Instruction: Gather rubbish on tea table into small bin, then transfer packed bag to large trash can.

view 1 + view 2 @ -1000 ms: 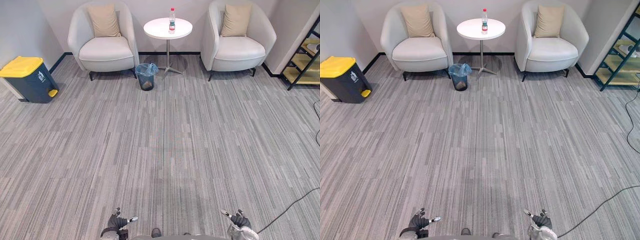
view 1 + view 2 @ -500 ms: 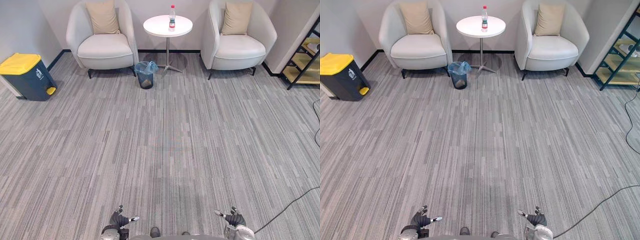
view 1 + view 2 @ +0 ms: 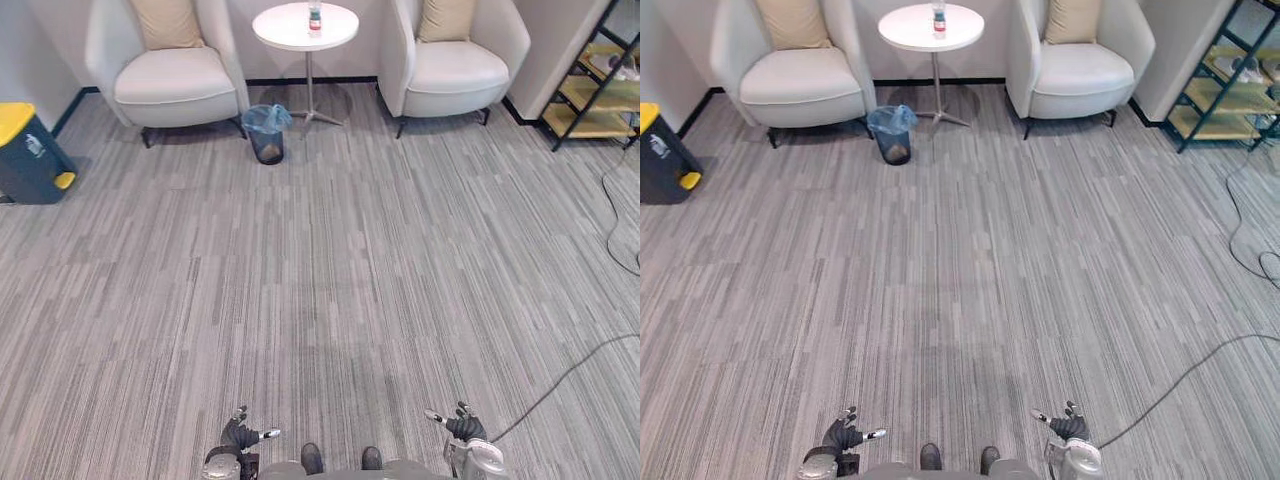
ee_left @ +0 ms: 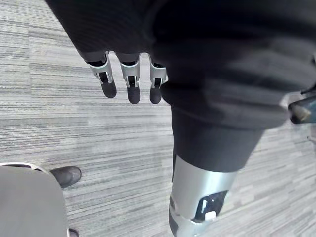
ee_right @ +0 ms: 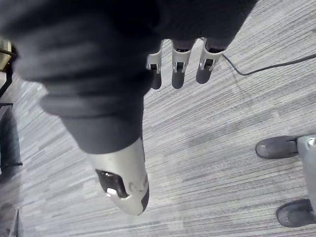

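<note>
Seen from the head, the carpet (image 3: 320, 280) spreads out ahead, with the robot at 6 o'clock. The left hand (image 3: 238, 438) hangs low at about 7 o'clock and the right hand (image 3: 463, 428) at about 5 o'clock, both over bare carpet and well apart from every piece of furniture. In its own wrist view the left hand's fingers (image 4: 129, 84) hang loose and nearly straight, with the thumb (image 4: 197, 197) held apart, and it carries nothing. The right hand's fingers (image 5: 178, 64) and thumb (image 5: 123, 182) are slack and spread in the same way, empty too. Far off at 12 o'clock stands the round white tea table (image 3: 305, 28) with a bottle (image 3: 314, 14) upright on its top. A pale armchair (image 3: 170, 80) sits at 11 o'clock and a second armchair (image 3: 455, 65) at 1 o'clock, each with a tan cushion (image 3: 165, 20) against its back. The small bin (image 3: 265, 140), lined with a blue bag (image 3: 266, 118), stands on the carpet between the 11 o'clock armchair and the table's foot, just beside the chair's front corner; what lies inside it cannot be told. The large trash can (image 3: 22, 150), dark with a yellow lid, stands at 10 o'clock. A shelf rack (image 3: 590, 95) stands at 2 o'clock.
</note>
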### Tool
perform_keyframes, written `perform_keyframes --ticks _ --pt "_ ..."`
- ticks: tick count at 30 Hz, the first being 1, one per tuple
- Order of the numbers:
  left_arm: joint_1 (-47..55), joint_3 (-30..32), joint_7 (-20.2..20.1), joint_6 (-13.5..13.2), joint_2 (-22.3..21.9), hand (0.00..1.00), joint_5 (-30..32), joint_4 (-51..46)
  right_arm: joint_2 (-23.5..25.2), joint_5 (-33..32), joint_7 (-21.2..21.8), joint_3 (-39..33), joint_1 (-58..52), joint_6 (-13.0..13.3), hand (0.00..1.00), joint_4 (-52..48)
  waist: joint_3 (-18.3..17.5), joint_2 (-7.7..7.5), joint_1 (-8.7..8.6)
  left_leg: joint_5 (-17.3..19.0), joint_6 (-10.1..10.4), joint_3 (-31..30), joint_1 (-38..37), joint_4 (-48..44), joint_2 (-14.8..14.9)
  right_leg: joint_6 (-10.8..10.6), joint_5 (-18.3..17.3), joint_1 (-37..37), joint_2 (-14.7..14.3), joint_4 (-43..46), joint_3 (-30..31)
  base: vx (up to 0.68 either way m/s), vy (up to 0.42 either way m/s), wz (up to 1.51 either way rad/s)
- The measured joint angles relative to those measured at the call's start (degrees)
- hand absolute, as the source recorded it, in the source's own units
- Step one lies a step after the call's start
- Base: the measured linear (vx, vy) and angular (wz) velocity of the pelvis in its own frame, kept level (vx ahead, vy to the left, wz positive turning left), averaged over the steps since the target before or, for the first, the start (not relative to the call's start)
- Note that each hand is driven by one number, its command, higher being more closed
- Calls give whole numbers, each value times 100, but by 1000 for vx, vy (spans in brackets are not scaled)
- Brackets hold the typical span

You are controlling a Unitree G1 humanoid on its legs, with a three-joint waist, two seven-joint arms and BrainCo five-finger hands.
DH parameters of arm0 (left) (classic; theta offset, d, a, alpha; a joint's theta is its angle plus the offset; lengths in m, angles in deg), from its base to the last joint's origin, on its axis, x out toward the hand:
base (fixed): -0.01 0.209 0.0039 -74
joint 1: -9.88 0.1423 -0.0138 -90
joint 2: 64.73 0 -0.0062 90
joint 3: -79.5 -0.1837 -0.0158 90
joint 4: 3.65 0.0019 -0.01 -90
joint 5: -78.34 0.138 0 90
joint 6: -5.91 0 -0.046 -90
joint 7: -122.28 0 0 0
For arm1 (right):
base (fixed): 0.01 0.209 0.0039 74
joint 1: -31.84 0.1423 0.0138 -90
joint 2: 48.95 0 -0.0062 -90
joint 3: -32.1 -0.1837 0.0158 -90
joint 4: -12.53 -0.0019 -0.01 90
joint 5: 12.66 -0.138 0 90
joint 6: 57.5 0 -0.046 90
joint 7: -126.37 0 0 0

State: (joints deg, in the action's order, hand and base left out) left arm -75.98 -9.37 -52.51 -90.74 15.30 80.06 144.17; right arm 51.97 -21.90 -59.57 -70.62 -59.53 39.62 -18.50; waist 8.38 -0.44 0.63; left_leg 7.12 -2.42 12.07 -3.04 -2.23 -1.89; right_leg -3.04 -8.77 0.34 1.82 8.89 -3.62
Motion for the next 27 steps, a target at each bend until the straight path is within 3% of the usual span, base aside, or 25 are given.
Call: perform_keyframes --ticks 2,5,6,8,10,12,13,14,17,18,20,21,23,25,27 --pt "-27 -71 4 1 -3 0 -9 2 0 -137 0 -34 -31 -30 0 -4 56 59 1 264 -98 32 11 -297 23 -268 -269 -461 103 1218 -100 100 67 -10" --pt "-42 -93 9 4 46 0 -55 0 28 -223 5 -22 -30 -69 0 -8 170 53 2 455 -185 -2 -344 -374 -6 -314 -423 -1195 411 3081 -440 178 67 5" --pt "-45 -93 11 7 59 0 -84 0 24 -228 5 -17 -28 -80 0 -8 209 95 0 491 -167 -18 -419 -362 -4 -324 -501 -1259 469 3186 -562 265 38 15" --pt "-68 -86 17 14 108 0 -109 1 13 -247 4 17 26 -83 0 -11 238 97 -16 548 -95 -114 -641 -231 86 -250 -584 -1509 556 2916 -881 280 -7 19" --pt "-71 -73 25 17 141 0 -117 1 -15 -247 4 26 138 -83 0 -14 276 153 -59 627 49 -183 -739 -184 303 -166 -499 -1759 412 2168 -1020 296 -82 22" --pt "-75 -90 27 18 150 0 -132 2 -24 -247 2 28 197 -83 0 -25 291 146 -129 693 217 -274 -808 -187 400 -54 -12 -1845 279 1339 -982 339 -144 28" --pt "-84 -96 26 16 175 0 -135 4 -31 -247 0 30 175 -82 0 -34 277 24 -150 796 387 -356 -916 -185 364 101 614 -1842 291 838 -788 323 -176 33" --pt "-108 -91 27 16 202 0 -134 18 -53 -247 -1 28 147 -83 0 -29 299 -36 -160 857 477 -419 -1013 -185 373 335 989 -1835 307 925 -725 417 -235 27" --pt "-295 -69 29 5 -78 0 -136 61 -173 -246 1 21 203 -84 0 -89 345 175 -179 873 588 -549 -761 -929 744 596 441 -1779 146 1287 -998 392 -296 23" --pt "-307 -46 26 -3 -179 0 -137 61 -154 -247 3 22 189 -85 0 -89 355 245 -210 862 674 -694 -391 -2043 959 691 323 -1429 11 1108 -1121 437 -356 29" --pt "-272 26 23 -2 -256 0 -137 61 -130 -254 2 34 110 -88 0 -119 366 284 -254 573 839 -755 15 -3326 1198 751 260 -957 -140 820 -1243 303 -206 24" --pt "-237 130 20 -1 -316 0 -143 56 -104 -276 0 67 68 -82 0 -184 390 307 -233 350 810 -743 335 -4301 1404 817 217 -573 -261 595 -1271 352 -211 9" --pt "-192 184 21 -5 -301 0 -215 -155 -79 -381 -6 202 -24 -64 0 -243 408 272 -109 402 735 -423 1022 -5699 1808 905 151 156 -426 141 -1213 350 -197 -9" --pt "-201 185 24 -16 -316 0 -219 -320 -27 -429 -10 194 0 -63 0 -263 444 232 -6 447 689 -242 1543 -5677 1785 890 160 491 -408 -170 -1139 271 -103 -14" --pt "-206 184 34 -18 -318 0 -219 -347 -67 -448 -17 183 53 -73 0 -214 465 239 50 508 598 -39 1889 -5008 1632 870 172 718 -346 -361 -1061 271 -4 -17"
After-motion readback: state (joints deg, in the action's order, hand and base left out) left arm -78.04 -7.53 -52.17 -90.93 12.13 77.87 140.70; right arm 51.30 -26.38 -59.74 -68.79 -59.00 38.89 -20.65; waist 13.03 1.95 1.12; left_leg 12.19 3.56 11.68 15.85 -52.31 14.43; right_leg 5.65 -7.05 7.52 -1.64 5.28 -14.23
